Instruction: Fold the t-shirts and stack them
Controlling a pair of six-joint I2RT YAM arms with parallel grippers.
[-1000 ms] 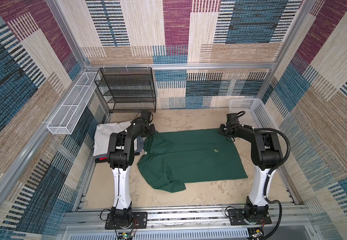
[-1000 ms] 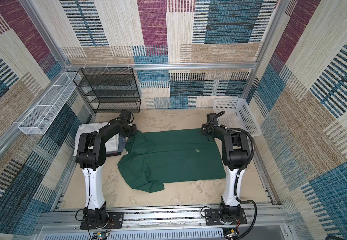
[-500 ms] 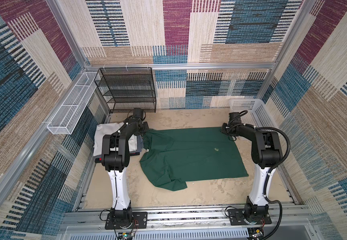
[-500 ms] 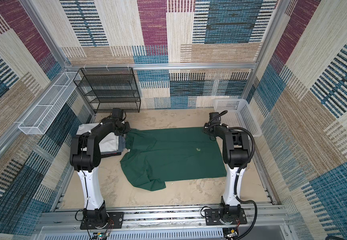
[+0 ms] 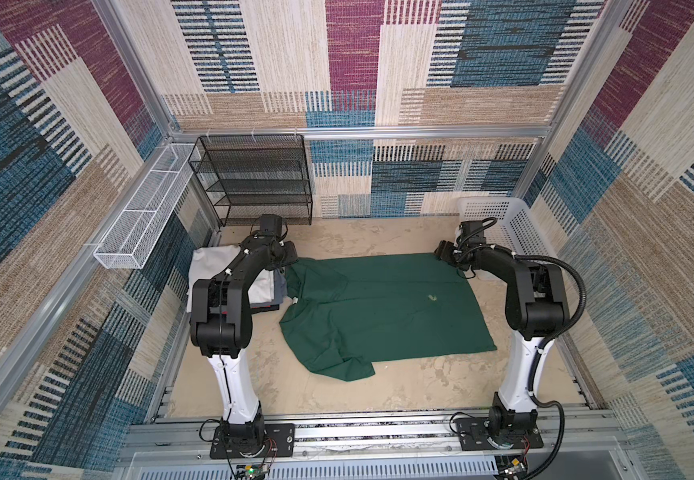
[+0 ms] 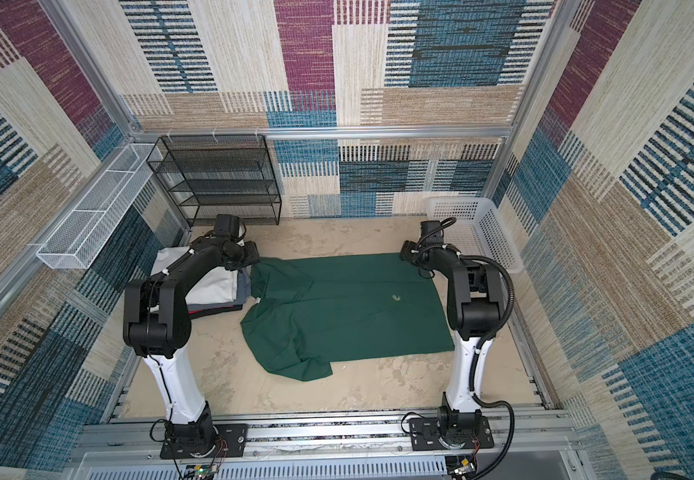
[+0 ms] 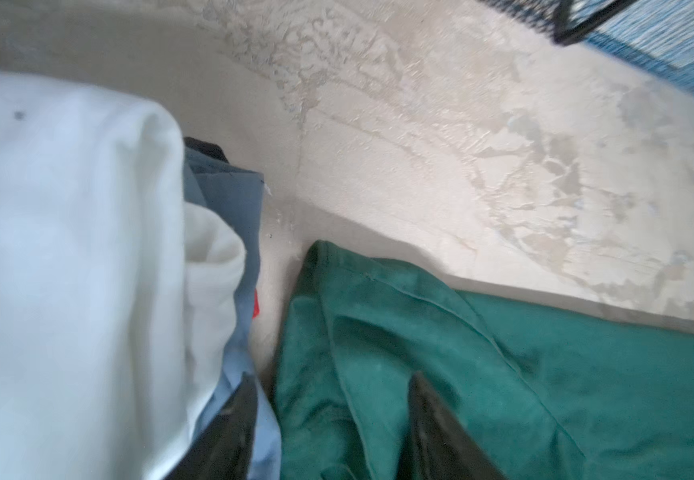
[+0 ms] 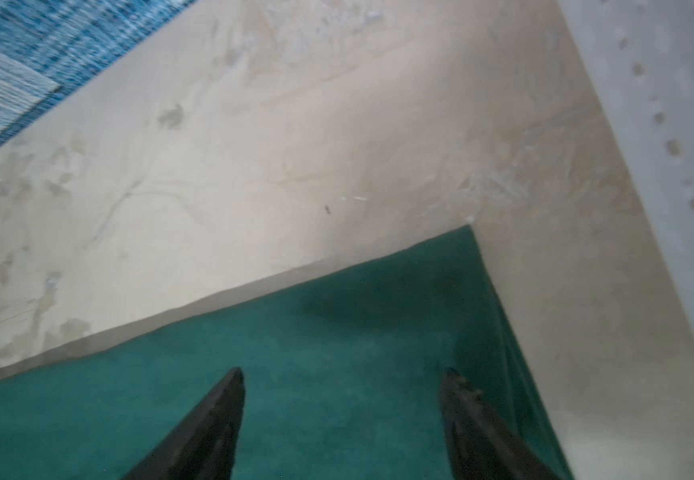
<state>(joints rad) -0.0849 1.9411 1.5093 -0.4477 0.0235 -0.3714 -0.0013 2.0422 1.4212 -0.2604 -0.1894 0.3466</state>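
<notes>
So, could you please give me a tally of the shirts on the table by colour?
Dark green shirt, spread out: 1
White shirt, top of the pile: 1
Grey shirt, under the white: 1
Black and red shirt, bottom of the pile, mostly hidden: 1
Total: 4

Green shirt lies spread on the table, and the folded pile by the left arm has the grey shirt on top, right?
No: the white shirt is on top, the grey shirt under it, as the left wrist view shows. The green shirt does lie spread on the table.
</notes>
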